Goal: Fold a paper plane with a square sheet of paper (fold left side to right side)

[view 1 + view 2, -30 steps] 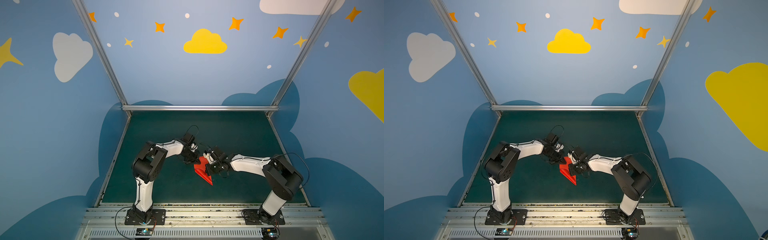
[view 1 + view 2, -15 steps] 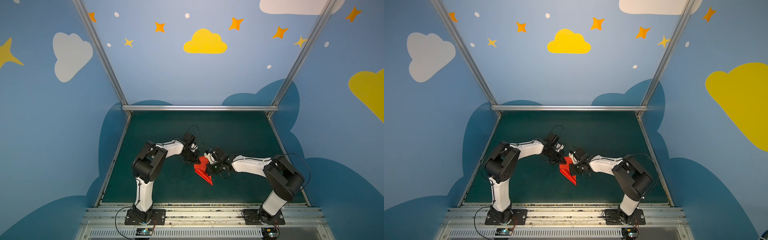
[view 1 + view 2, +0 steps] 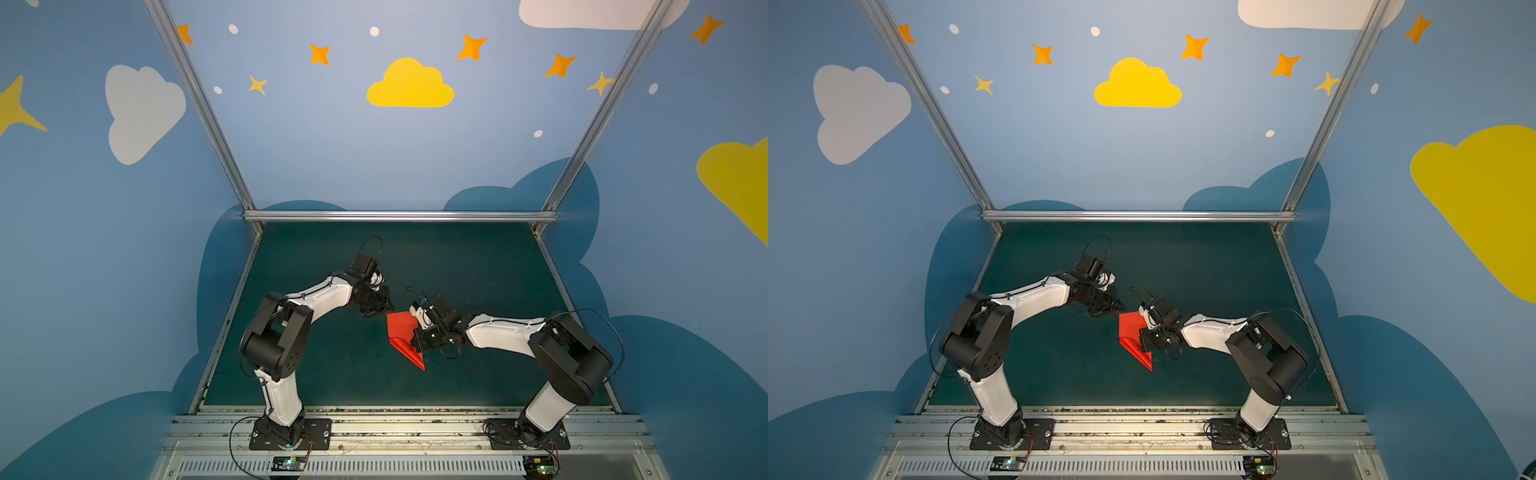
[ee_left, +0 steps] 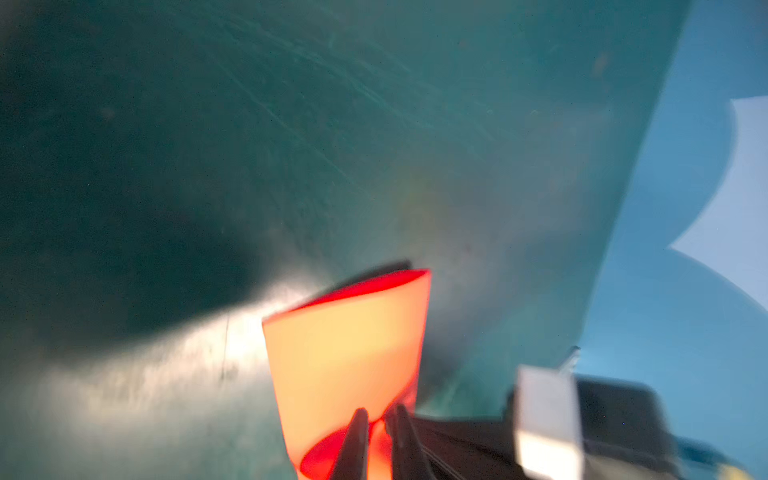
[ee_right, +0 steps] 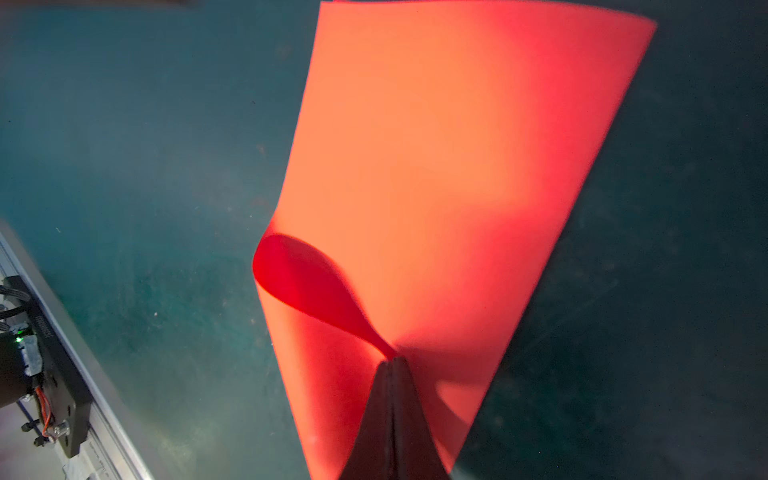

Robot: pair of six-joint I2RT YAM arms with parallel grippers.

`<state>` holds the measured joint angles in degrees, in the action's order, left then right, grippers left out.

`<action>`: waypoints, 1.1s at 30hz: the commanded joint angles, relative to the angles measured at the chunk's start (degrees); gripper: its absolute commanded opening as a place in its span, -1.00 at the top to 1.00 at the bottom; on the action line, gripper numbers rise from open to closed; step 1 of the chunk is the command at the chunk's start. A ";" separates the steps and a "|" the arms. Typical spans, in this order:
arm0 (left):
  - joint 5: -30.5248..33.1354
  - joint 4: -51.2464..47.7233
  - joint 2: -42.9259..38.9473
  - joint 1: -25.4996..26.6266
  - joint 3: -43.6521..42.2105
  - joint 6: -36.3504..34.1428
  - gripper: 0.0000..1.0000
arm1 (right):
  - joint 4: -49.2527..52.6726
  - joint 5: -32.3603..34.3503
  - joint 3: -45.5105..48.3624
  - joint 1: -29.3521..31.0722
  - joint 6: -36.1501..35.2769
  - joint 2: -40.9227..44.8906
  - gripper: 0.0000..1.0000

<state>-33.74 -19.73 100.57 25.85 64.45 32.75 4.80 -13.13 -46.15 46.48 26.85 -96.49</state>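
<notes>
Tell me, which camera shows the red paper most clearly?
The right wrist view: the red paper fills it, sharp, its curled loop meeting the shut right gripper. The left wrist view shows it blurred; in both top views it is small, partly hidden by the right gripper.

Ahead of the left gripper [image 4: 379, 411] the square sheet of paper [image 4: 345, 353] is blurred; the right gripper [image 3: 414, 344] hides its edge.

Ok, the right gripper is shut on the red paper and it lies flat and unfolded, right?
Not flat: the paper is bent over on itself in a loose loop, as the right wrist view shows. Only the right gripper is shut on it.
</notes>
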 commanded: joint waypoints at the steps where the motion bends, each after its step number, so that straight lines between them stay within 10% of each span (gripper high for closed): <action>1: -0.81 3.95 -4.61 1.17 -5.71 3.32 0.93 | 4.83 1.17 2.69 0.15 0.43 -1.94 1.00; 14: 3.06 12.99 -8.14 12.92 -16.11 7.58 0.93 | 4.17 0.64 3.15 0.18 0.75 -2.83 1.00; 33: 5.22 14.43 -1.88 14.14 -16.49 6.05 0.93 | 4.38 0.49 3.35 0.19 0.66 -2.39 1.00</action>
<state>-29.61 -5.69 98.45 39.88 48.60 39.66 3.95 -13.61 -45.63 46.22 27.22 -96.40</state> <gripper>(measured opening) 0.047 0.050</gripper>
